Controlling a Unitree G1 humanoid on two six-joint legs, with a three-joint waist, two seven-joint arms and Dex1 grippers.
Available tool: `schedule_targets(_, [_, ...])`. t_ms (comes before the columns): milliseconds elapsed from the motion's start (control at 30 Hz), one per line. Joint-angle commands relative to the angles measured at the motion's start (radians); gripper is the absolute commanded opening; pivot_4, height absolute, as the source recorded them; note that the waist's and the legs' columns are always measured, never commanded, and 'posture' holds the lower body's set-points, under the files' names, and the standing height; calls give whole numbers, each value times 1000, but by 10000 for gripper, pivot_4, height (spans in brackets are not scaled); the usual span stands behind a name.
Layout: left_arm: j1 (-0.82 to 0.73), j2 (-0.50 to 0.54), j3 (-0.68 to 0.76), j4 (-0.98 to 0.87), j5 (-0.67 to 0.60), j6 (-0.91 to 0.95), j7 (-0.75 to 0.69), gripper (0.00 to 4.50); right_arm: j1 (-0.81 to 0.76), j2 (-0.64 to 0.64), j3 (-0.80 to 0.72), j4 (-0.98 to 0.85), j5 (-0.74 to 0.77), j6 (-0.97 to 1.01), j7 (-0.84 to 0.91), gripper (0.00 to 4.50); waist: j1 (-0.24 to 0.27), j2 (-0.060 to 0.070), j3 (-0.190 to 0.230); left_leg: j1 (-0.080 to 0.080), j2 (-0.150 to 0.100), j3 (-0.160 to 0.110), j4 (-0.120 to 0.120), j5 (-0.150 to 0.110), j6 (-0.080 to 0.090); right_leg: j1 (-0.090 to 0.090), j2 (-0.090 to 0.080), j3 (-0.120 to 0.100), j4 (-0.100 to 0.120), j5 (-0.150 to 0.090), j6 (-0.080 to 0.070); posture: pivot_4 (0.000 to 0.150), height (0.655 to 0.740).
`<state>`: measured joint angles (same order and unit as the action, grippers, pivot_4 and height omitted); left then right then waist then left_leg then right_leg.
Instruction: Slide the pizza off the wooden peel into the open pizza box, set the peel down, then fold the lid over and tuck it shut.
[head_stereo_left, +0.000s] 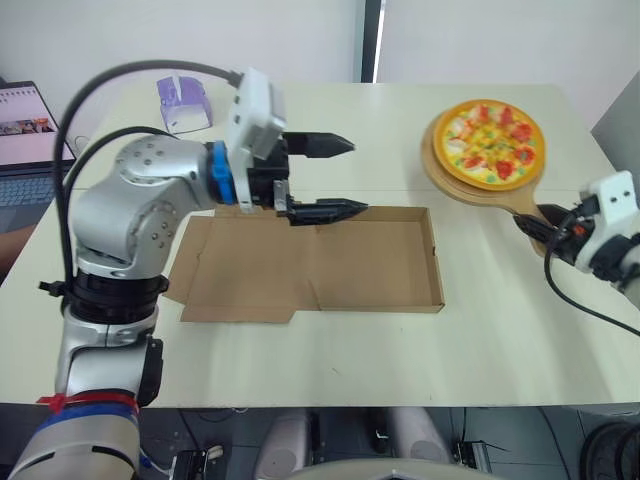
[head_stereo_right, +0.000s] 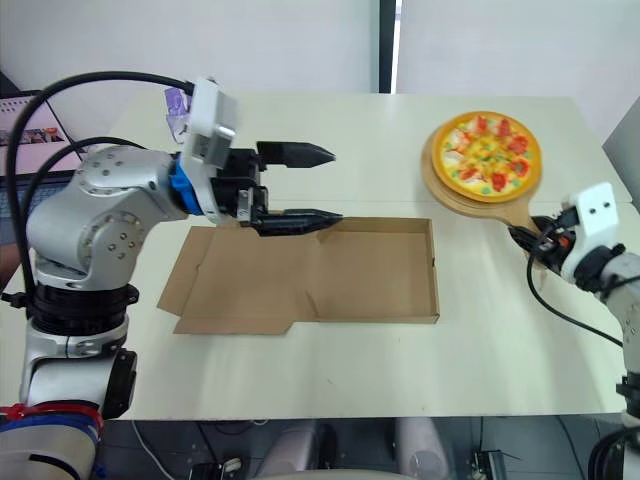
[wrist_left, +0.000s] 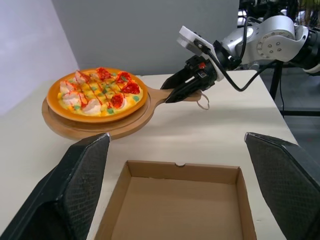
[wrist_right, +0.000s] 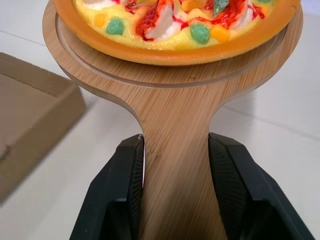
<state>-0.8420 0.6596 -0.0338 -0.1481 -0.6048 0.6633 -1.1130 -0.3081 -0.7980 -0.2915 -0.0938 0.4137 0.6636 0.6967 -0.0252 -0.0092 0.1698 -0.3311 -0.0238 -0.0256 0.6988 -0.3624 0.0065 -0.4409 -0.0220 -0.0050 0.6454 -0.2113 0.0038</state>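
I saw the pizza (head_stereo_left: 489, 143) on the round head of the wooden peel (head_stereo_left: 441, 178), at the far right of the table (head_stereo_left: 400, 340). As far as I could judge, the head was held above the table. The right gripper (wrist_right: 176, 142) had its two black fingers (wrist_right: 120, 190) pressed on both sides of the peel's handle, so it was gripping the peel. The pizza box (head_stereo_left: 340, 270) stood open and empty in the middle of the table, with its lid (head_stereo_left: 240, 275) lying flat to the left of the tray. The left gripper (head_stereo_left: 358, 176) was above the far edge of the box, pointing right, with its jaws wide apart and holding nothing. A small purple plastic thing (head_stereo_left: 182, 102) stood at the far left, and a laptop (head_stereo_left: 25, 140) was beyond the left edge of the table.
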Motion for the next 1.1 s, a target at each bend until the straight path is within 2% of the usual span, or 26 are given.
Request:
schedule_targets(33, [-34, 44, 43, 18, -4, -7, -21, 45000, -109, -20, 44, 42, -22, -104, 62, 16291, 0, 0, 0, 0, 0, 0, 0, 0, 0, 0, 0, 0, 0, 0, 0, 1500, 7400])
schedule_targets(200, [-32, 111, 74, 9, -32, 34, -37, 45000, -219, -4, 137, 156, -68, -232, 154, 16291, 0, -1, 0, -4, -1, 0, 0, 0, 0, -4, -2, -1, -1, 0, 0, 1500, 7400])
schedule_targets(367, [-2, 162, 88, -9, -24, 28, -47, 45000, -272, 28, 186, 242, -106, -386, 230, 16291, 7, 0, 0, -16, -1, -1, 2, 0, -1, -15, -3, -3, 0, 0, -1, 1500, 7400])
schedule_targets(500, [7, 178, 101, -33, -44, 48, -40, 45000, -295, 53, 203, 301, -128, -490, 260, 16291, 8, -1, 0, -17, -1, -1, 2, 0, -1, -15, -3, -3, 0, 1, -1, 1500, 7400])
schedule_targets(1100, [63, 241, 141, -82, -70, 88, -29, 45000, -229, 92, 219, 361, -168, -716, 332, 16291, 9, -1, 0, -16, -1, 0, 4, 0, -1, -15, -3, -3, 2, 1, -2, 1500, 7400])
